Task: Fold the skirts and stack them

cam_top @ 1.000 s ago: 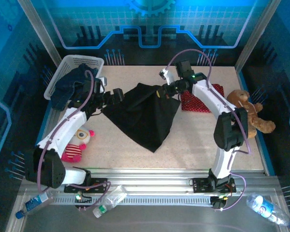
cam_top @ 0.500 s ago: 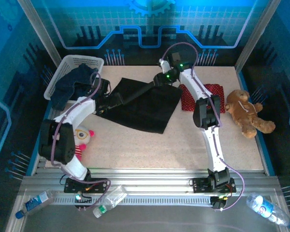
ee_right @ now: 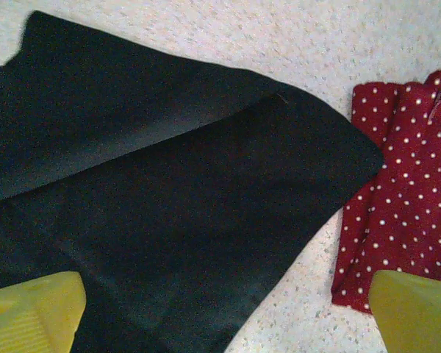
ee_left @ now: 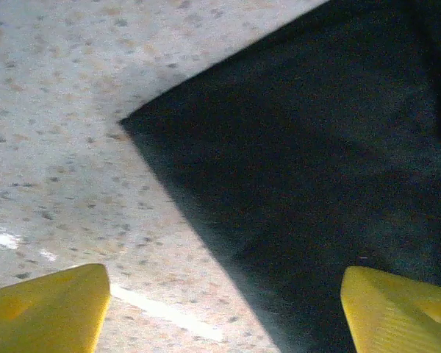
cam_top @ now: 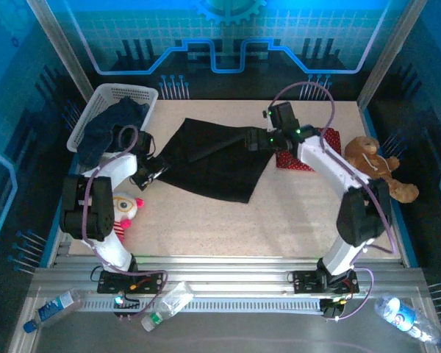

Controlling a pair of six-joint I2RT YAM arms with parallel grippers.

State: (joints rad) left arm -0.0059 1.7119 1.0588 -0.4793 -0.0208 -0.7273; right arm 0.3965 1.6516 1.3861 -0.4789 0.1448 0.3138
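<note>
While the plain black cloth skirt (cam_top: 213,158) lies spread over the far middle of the bench (cam_top: 294,220), the step in hand looks like flattening it for folding. Both sets of fingers stand wide apart, holding nothing: the left fingers (cam_top: 153,169) by its left corner, the right fingers (cam_top: 251,140) over its right side, near the folded red white-dotted skirt (ee_right: 404,213). Next, each needs a clean pinch on an edge. Dark denim (cam_top: 110,129) bunches in the white basket (cam_top: 125,90) at the far-left corner; how many pieces is unclear.

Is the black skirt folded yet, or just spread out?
Mostly spread: the black skirt lies flat on the table, with one flap doubled over along its far side.
</note>
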